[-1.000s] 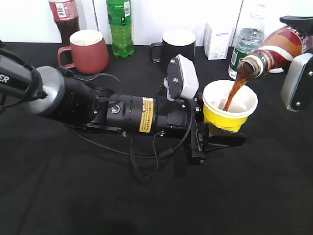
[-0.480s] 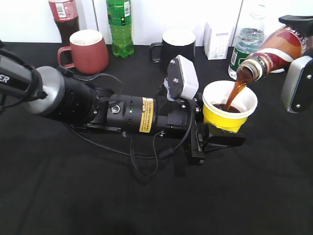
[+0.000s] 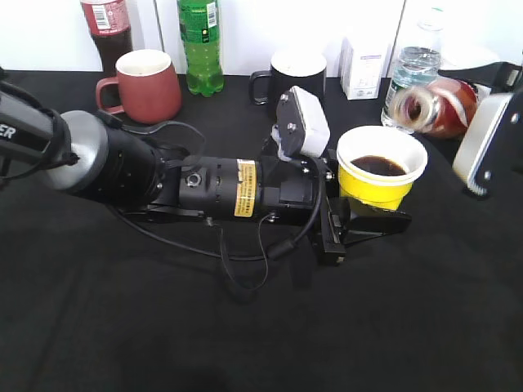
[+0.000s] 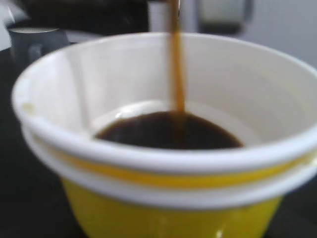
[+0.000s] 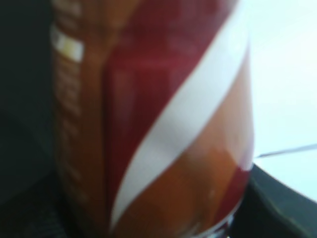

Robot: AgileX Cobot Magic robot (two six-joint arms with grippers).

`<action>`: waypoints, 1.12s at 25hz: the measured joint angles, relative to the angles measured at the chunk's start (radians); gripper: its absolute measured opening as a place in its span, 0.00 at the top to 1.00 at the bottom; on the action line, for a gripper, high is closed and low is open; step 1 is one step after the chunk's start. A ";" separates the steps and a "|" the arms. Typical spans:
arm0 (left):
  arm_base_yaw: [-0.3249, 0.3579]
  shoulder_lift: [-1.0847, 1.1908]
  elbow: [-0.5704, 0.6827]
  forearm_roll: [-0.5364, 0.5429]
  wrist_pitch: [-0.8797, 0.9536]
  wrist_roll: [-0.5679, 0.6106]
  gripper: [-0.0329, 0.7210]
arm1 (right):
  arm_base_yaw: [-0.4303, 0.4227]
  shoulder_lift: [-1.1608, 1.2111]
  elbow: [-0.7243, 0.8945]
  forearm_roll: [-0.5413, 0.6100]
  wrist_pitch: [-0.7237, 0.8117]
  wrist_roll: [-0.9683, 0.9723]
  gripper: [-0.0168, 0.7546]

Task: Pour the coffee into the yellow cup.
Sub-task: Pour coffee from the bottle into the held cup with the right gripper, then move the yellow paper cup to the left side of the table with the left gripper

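Left end effector (image 3: 353, 222) clamps the yellow cup (image 3: 382, 181) above the worktop (image 3: 245, 327), coffee (image 4: 168, 131) pooling inside, while the right one grips the tilted bottle (image 3: 433, 106); next, probably righting it.

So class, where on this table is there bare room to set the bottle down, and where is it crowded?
Free: the black table in front of the left arm, and the near right corner below the yellow cup. Crowded: the back edge, with the maroon mug, green bottle, black mug and carton.
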 joint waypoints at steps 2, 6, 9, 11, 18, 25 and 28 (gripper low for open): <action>0.014 0.000 0.000 0.000 0.000 0.000 0.38 | 0.000 0.001 0.000 0.001 -0.015 0.159 0.28; 0.132 0.000 0.000 0.009 -0.022 0.000 0.38 | 0.000 0.001 0.000 0.001 -0.068 0.660 0.28; 0.241 0.000 0.000 0.009 -0.063 0.000 0.38 | 0.000 0.001 0.000 0.004 -0.073 0.903 0.28; 0.312 0.000 0.006 0.010 -0.073 0.000 0.38 | 0.000 0.001 0.000 0.057 -0.075 0.983 0.28; 0.497 -0.001 0.145 -0.078 -0.093 0.113 0.38 | 0.000 0.002 0.000 0.181 -0.075 0.999 0.28; 0.501 0.085 0.145 -0.405 -0.080 0.360 0.38 | 0.000 0.018 0.000 0.186 -0.075 0.999 0.28; 0.501 0.136 0.145 -0.453 -0.123 0.364 0.38 | 0.000 0.019 0.000 0.186 -0.075 0.999 0.28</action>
